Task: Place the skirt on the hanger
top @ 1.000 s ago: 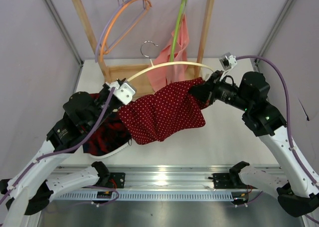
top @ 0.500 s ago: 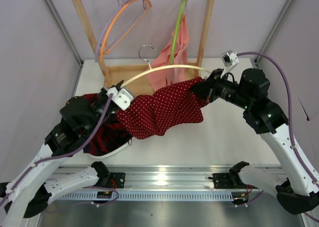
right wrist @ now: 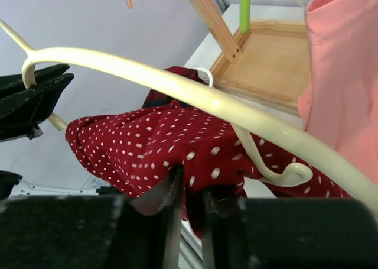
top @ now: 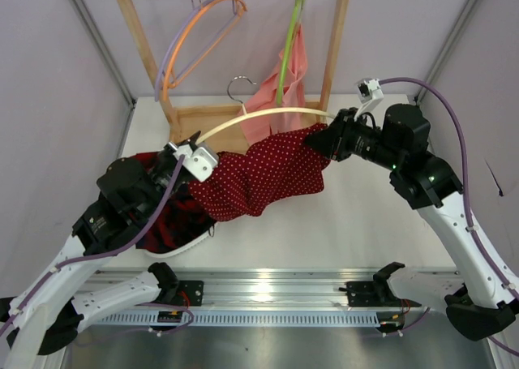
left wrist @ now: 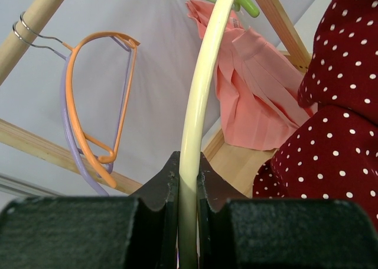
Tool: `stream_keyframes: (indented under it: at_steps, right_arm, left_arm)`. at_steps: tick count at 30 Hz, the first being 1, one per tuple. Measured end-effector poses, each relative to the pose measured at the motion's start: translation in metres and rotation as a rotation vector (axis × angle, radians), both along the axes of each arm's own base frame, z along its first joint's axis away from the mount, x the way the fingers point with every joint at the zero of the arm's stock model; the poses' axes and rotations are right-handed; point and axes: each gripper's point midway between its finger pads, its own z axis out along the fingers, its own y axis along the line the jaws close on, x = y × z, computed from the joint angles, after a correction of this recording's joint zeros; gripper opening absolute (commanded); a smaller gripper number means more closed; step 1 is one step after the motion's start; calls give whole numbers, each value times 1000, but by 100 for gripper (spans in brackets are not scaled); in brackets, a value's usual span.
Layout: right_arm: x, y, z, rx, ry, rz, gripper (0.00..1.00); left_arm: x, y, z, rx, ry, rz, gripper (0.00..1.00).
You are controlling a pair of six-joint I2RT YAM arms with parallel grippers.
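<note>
The dark-red polka-dot skirt (top: 263,174) hangs in the air between my two grippers, below the cream hanger (top: 268,114). My left gripper (top: 193,146) is shut on the hanger's left end; in the left wrist view the cream bar (left wrist: 198,103) runs up from between the fingers. My right gripper (top: 318,142) is slightly open around the skirt's right edge. In the right wrist view the skirt (right wrist: 147,145) is between the slightly parted jaws under the hanger arm (right wrist: 207,97), beside its inner hook (right wrist: 283,174). The silver metal hook (top: 237,83) points toward the rack.
A wooden rack (top: 170,101) stands at the back with an orange-and-lilac hanger (top: 190,40), a lime-green hanger (top: 285,53) and a salmon-pink cloth (top: 280,101). A red-black plaid garment (top: 166,219) lies on the table under my left arm.
My right gripper has barely moved. The left gripper has shifted slightly, still holding the hanger.
</note>
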Motion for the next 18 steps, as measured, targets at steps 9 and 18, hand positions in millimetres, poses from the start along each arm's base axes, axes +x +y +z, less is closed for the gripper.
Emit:
stream_keyframes:
  at_steps: [9,18]
  right_arm:
    - [4,-38,-3,-84,-39,-137,77]
    - [-16,-47,-26,-137,-89,-90,77]
  left_arm:
    - [1,0,-10,34,17,1,0]
    - [1,0,-12,40,26,1,0]
